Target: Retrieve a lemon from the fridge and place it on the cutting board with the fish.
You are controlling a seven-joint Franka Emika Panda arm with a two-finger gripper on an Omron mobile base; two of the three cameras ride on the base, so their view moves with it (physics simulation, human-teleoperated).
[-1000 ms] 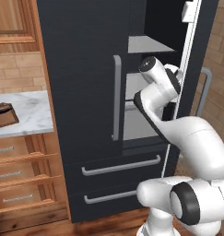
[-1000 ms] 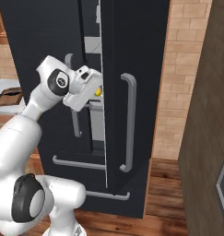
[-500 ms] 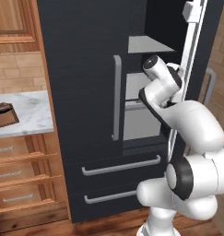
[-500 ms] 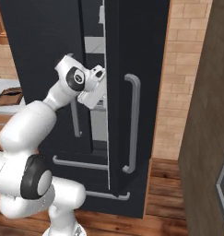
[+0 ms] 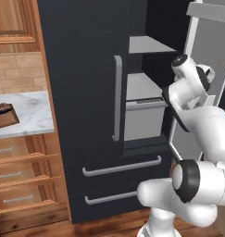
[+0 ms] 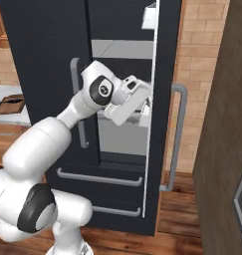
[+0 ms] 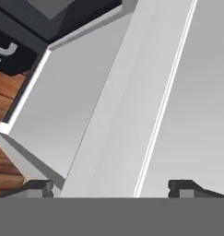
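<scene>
Gripper (image 7: 111,189) jaws stand wide apart with nothing between them, the two small dark fingertips (image 7: 35,188) rising at the bottom of the hand view against the pale grey inner face of the fridge's right door (image 7: 145,92). From the right base view the white arm's hand (image 6: 130,97) reaches into the gap between the two doors of the tall black French-door fridge (image 6: 48,45), close beside the edge of the open right door, level with the middle grey shelf (image 6: 122,50). From the left base view the wrist (image 5: 188,76) sits at the open right half of the fridge, in front of the grey inner shelves (image 5: 141,85). The left door is shut, with its long grey bar handle (image 5: 117,97) upright, and two lower drawers (image 5: 121,169) with grey bar pulls lie below. The small yellow lemon cannot be made out here. The dark brown wooden cutting board (image 5: 3,116) lies on the white marble tabletop (image 5: 30,115) to the left of the fridge, above brown wooden drawers (image 5: 21,176); its far side is cut off by the frame edge.
</scene>
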